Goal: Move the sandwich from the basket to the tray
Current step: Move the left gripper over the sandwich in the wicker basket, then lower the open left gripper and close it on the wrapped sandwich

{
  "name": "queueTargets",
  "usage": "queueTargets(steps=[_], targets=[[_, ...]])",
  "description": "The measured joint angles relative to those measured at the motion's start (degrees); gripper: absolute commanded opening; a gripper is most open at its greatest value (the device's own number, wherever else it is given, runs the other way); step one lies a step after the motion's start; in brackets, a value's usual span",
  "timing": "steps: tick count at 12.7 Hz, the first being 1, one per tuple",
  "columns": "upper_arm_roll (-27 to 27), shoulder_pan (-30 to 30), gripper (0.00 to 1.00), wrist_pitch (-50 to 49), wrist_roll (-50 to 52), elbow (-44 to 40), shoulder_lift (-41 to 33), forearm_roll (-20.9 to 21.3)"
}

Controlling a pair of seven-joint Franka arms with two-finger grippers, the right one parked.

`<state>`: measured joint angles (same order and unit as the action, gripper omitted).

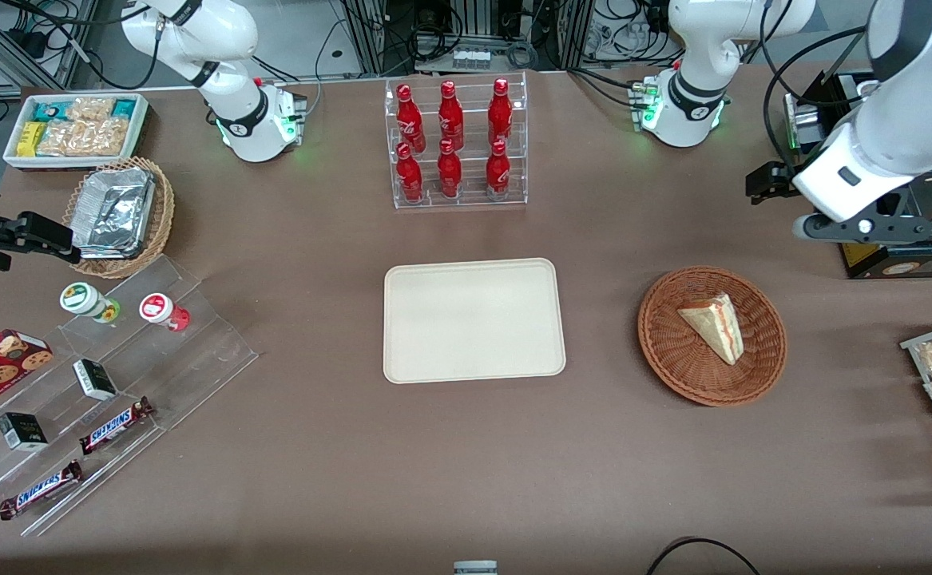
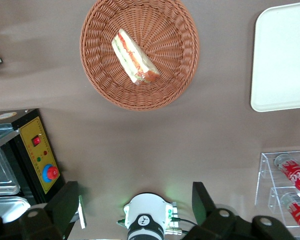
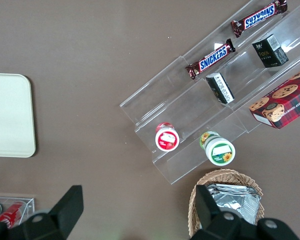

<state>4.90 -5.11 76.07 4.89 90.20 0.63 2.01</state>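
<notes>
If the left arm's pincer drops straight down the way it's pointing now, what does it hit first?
Probably bare table. The open pincer points down at brown tabletop between the left arm's base and the basket holding the sandwich; depth is hard to judge.

Sandwich (image 1: 713,326) (image 2: 135,56): pale triangular wedge, red-orange and green filling on cut edge, lying on side inside basket (image 1: 668,351) (image 2: 97,60).
Basket: round reddish-brown wicker, on worktop toward working arm's end.
Tray (image 1: 473,319) (image 2: 282,60): cream rectangular, rounded corners, low rim, flat mid-worktop, apart from basket.
Pincer (image 2: 135,207): raised above worktop, fingers apart, holding nothing.
</notes>
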Motion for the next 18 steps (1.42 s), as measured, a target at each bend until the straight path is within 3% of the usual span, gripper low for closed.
queueTargets(steps=[6,15,18], targets=[[-0.78,-0.04,1.00,1.98,0.15,0.48,1.36,-0.75],[-1.26,0.60,1.00,24.20,7.32,16.75,4.06,-0.75],[-1.39,2.36,1.00,31.34,14.81,21.48,4.09,-0.74]])
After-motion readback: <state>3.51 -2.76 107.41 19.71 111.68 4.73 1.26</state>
